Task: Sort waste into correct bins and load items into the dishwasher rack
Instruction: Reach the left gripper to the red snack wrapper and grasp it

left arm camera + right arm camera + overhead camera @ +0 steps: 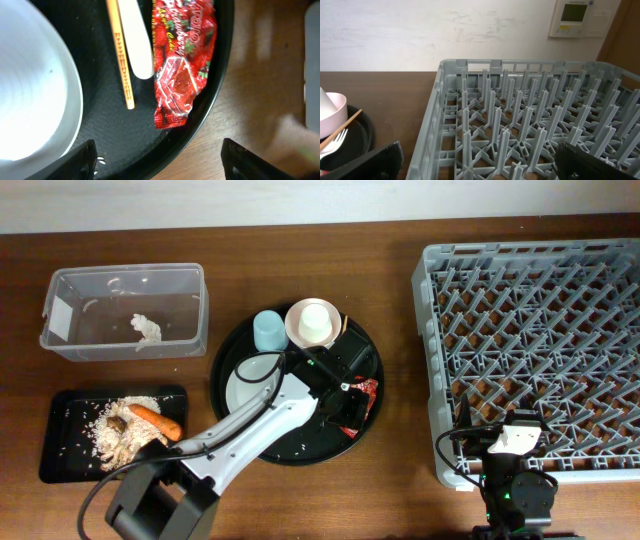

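Observation:
The red wrapper (182,60) lies on the right side of the round black tray (297,450), next to a chopstick (121,55) and the white utensil (137,40). My left gripper (160,162) is open and empty just above the wrapper's near end (368,393). The grey plate (245,385), light blue cup (268,330) and pink bowl (300,330) holding the white cup (316,320) are on that tray. My right gripper (480,167) is open and empty over the front left corner of the dishwasher rack (540,330).
The clear tub (70,285) at the back left holds the white napkin (147,328). The shallow black tray (65,445) at the front left holds rice scraps (110,415), the carrot (157,420) and the brown lump (118,423). The rack (520,125) fills the right side.

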`<state>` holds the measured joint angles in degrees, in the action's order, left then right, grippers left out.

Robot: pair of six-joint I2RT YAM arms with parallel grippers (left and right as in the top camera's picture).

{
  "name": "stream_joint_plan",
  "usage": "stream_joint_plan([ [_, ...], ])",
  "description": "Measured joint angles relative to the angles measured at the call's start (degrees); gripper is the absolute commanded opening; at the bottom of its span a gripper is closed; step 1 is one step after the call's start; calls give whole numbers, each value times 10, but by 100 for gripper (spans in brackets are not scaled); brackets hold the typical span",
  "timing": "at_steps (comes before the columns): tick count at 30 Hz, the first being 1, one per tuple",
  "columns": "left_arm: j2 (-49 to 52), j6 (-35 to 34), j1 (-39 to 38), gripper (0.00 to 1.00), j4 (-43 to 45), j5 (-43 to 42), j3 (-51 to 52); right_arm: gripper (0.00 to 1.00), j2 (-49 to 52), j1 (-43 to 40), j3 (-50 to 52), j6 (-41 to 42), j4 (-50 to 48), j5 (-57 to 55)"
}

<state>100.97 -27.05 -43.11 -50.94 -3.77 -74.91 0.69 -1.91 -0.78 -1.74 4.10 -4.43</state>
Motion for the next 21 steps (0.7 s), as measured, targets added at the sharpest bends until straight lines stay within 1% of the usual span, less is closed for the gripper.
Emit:
stream_joint_plan([
  [3, 1, -36, 0, 79, 2, -6, 11, 99, 0, 0, 0, 0, 0, 0],
  [7, 19, -54, -1, 79, 14, -36, 13, 99, 0, 0, 0, 0, 0, 0],
  [10, 44, -60, -5, 79, 25, -58, 13, 99, 0, 0, 0, 0, 0, 0],
  [13, 46, -63, -18, 79, 36, -73, 13, 99, 0, 0, 0, 0, 0, 0],
  [17, 47, -70, -38, 78, 36, -78, 13, 99, 0, 0, 0, 0, 0, 0],
  [21, 47, -76, -41, 79, 36, -75, 13, 99, 0, 0, 0, 0, 0, 0],
])
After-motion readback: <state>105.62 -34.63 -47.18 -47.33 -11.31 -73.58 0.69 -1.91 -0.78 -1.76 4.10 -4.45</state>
